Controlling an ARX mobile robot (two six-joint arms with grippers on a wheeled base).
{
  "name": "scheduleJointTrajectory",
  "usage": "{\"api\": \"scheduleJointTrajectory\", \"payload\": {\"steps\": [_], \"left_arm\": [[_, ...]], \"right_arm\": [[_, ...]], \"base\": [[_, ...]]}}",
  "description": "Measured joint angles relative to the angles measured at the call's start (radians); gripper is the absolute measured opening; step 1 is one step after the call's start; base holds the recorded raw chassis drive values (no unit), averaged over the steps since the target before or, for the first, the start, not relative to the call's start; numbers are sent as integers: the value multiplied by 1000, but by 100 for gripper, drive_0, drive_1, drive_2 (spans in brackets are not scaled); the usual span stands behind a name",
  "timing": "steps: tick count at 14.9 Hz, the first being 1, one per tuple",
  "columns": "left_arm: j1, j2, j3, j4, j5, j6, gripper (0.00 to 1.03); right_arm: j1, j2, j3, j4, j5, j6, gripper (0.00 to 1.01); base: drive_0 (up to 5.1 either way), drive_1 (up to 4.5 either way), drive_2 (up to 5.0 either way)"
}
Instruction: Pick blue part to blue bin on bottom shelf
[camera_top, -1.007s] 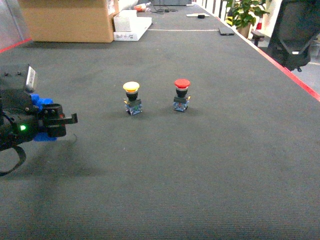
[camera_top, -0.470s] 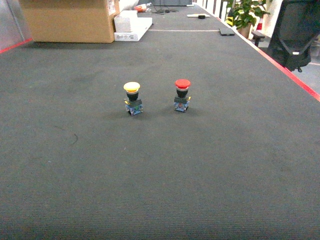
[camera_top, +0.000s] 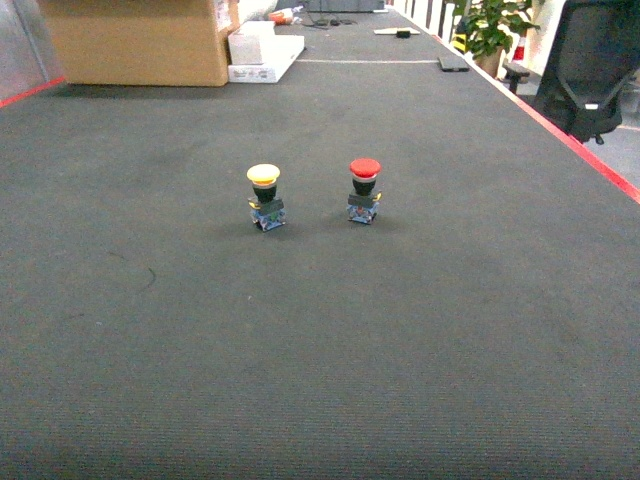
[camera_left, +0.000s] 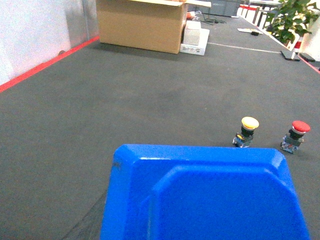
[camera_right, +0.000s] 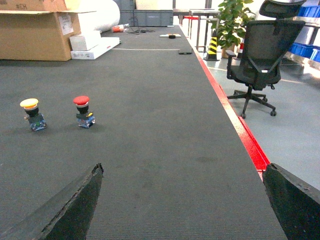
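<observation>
A bright blue object (camera_left: 205, 195) filled the left wrist view, its gripper's state untellable, while the right gripper (camera_right: 182, 200) hung open above the bench (camera_top: 400, 330).

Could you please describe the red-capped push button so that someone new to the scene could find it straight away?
Look at the broad dark grey mat that runs away from the robot toward the cardboard box. Two small push buttons stand side by side near its middle. The red-capped push button is the right one in the head view; its neighbour, the yellow-capped push button, differs only in cap colour.
</observation>
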Motion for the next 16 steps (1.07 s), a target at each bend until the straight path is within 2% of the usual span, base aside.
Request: {"api": "scheduleJointTrajectory", "payload": {"steps": [2, 4, 16], "left_arm": [[-59, -91, -2, -122, -56, -26, 44], [-131, -129, -2, -181, -93, -53, 44], [-137, -130, -4, -182, -100, -61, 44]], "right_arm": [[0, 0, 0, 0, 0, 0, 98], [0, 0, 0, 0, 0, 0, 98], [0, 0, 0, -4, 0, 0, 98]], "base": [[0, 0, 0], [0, 0, 0], [0, 0, 0]]}}
